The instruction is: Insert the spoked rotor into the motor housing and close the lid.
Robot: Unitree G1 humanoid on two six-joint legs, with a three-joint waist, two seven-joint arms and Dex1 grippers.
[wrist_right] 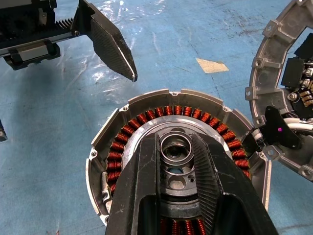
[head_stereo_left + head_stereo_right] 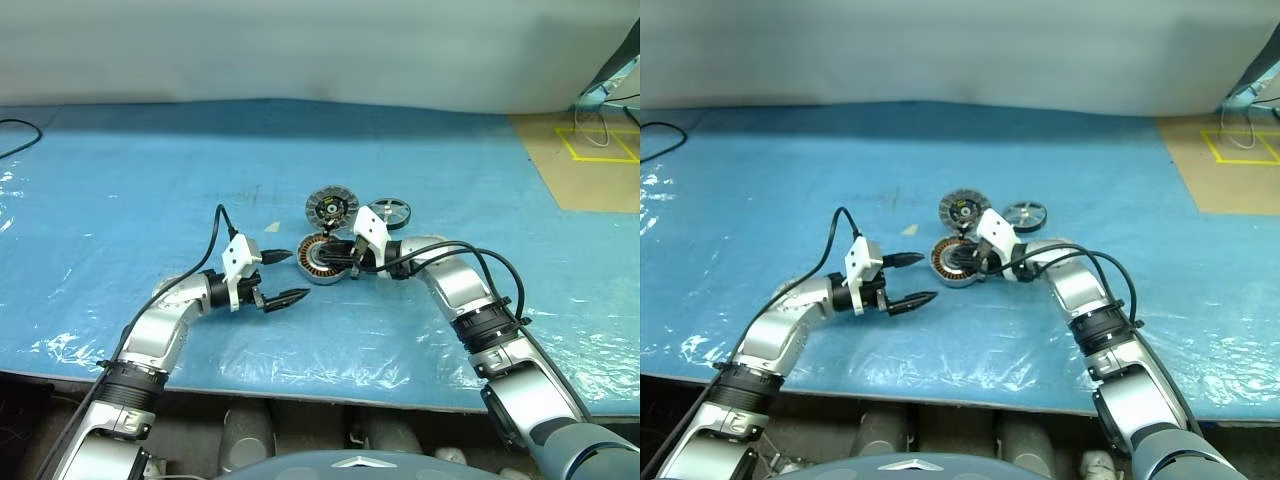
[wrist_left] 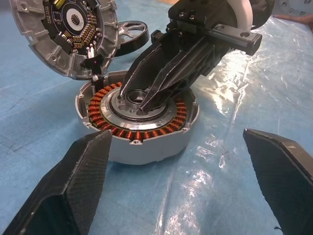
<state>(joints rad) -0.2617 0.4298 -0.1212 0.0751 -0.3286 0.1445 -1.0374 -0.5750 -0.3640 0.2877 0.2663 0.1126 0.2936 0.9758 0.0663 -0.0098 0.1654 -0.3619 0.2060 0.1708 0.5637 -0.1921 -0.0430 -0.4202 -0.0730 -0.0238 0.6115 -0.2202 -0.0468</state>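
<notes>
Looking down past my own arms, I take the motor housing [image 2: 322, 259] as my landmark: it sits on the blue plastic sheet [image 2: 120, 180] covering the counter, copper windings up. Part of its right rim is hidden behind my right gripper [image 2: 351, 262], whose fingers [image 1: 205, 181] reach down into the dark centre of the housing. They stand narrow, either side of the small metal hub ring; I cannot tell whether they truly pinch it or just rest beside it.

The lid [image 2: 331, 208] lies just behind the housing, touching or nearly touching its far rim, open face up with a circuit board and a row of small copper parts showing. In the right wrist view it is cut off by the frame edge. There is tiny printing on the board, too small for me to read. The spoked rotor [image 2: 390, 211] lies flat just beside the lid, behind the housing and to its right, partly hidden by my right wrist.

My left gripper [image 2: 285, 277] hovers left of the housing, clear of it, pointing toward it almost level, its fingers [image 3: 73, 191] spread wide and empty. My right forearm comes in from the right, wrist bent toward the housing and angled downward.
</notes>
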